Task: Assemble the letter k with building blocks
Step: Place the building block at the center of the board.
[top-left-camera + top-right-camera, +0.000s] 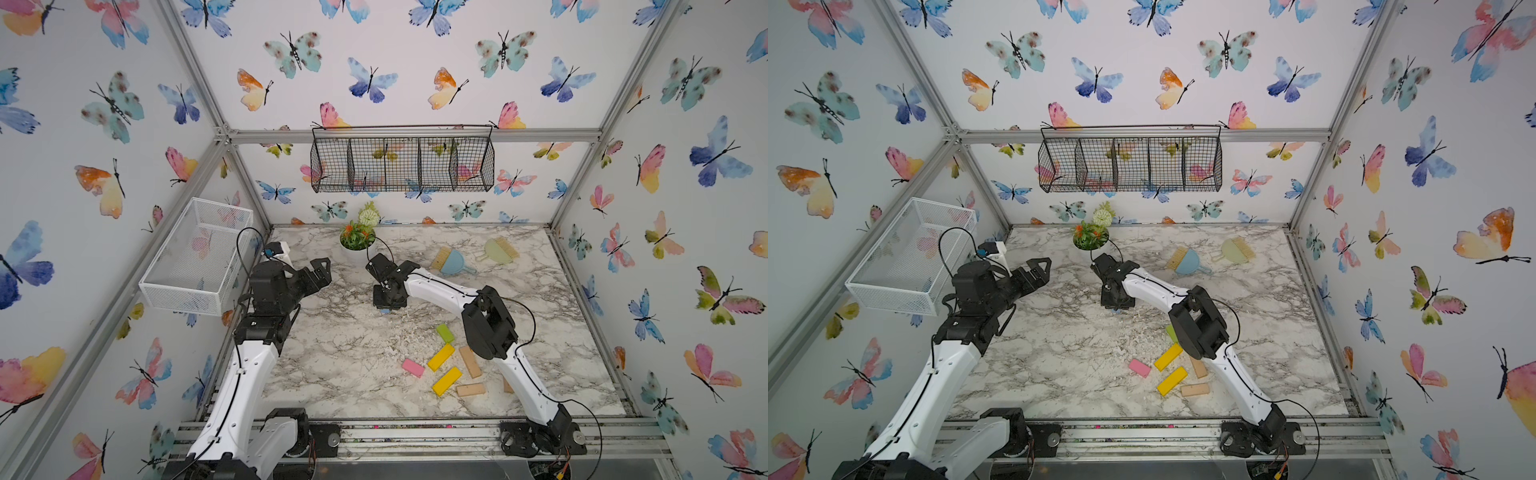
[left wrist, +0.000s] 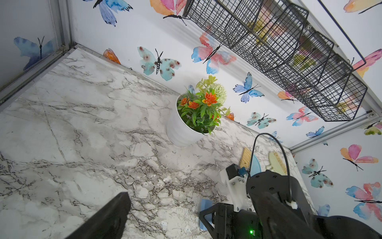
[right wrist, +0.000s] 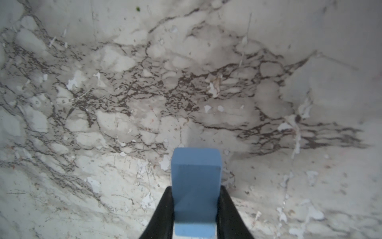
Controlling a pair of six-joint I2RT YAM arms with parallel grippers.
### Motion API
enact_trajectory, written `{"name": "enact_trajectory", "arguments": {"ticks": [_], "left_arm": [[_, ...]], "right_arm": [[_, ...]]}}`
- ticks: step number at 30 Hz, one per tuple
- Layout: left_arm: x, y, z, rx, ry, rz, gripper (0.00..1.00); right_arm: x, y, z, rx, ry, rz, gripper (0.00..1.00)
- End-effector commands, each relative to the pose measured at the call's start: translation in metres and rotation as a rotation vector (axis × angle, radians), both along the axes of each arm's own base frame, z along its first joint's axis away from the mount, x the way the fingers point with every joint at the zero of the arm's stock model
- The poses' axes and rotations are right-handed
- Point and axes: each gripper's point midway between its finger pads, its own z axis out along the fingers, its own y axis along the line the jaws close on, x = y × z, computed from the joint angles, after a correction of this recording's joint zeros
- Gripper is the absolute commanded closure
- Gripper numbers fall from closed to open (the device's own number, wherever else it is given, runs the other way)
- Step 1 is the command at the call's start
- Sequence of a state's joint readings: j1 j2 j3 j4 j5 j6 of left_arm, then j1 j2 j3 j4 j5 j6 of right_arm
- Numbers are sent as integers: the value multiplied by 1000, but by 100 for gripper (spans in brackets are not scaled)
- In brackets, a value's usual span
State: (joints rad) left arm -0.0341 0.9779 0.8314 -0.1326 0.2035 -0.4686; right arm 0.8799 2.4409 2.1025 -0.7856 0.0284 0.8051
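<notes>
My right gripper (image 1: 387, 306) points straight down at the middle of the marble table (image 1: 332, 357), shut on a light blue block (image 3: 196, 169). The block lies flat between the two black fingers and is close to the marble. Near the table's front right lie a green block (image 1: 445, 333), two yellow blocks (image 1: 441, 357) (image 1: 446, 381), a pink block (image 1: 413, 368) and two tan blocks (image 1: 470, 361) (image 1: 471, 389). Another tan one (image 1: 508, 385) is half hidden behind the right arm. My left gripper (image 1: 322, 270) hovers open and empty at the table's left, aimed toward the right gripper.
A white pot of artificial flowers (image 1: 356, 245) stands at the back, just behind the right gripper. A blue mini dustpan (image 1: 453, 262) and a green one (image 1: 498, 251) lie at the back right. A white mesh basket (image 1: 195, 257) hangs on the left wall and a black wire basket (image 1: 401, 164) on the back wall.
</notes>
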Motion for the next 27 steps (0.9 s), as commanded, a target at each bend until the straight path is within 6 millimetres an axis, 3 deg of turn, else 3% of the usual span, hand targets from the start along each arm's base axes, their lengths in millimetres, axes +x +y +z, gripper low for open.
{"name": "enact_trajectory", "arguments": {"ticks": [1,8,17,23,27], "left_arm": [[-1,2,-5,6,13,11,0],[-1,2,-5,8,13,13,0],[-1,2,-6,3,16,13,0],[-1,2,-6,6,16,15,0],[-1,3,-6,6,17,15,0]], "right_arm": [[-3,-9,-17,-45,41,-24,99],[-5,-24,-23,-115,56,-54,99],[-13,-26,-29,-106,80,-40,98],[-14,-20,-34,-83,97,-30,77],[-14,-19,-33,-76,96,-28,71]]}}
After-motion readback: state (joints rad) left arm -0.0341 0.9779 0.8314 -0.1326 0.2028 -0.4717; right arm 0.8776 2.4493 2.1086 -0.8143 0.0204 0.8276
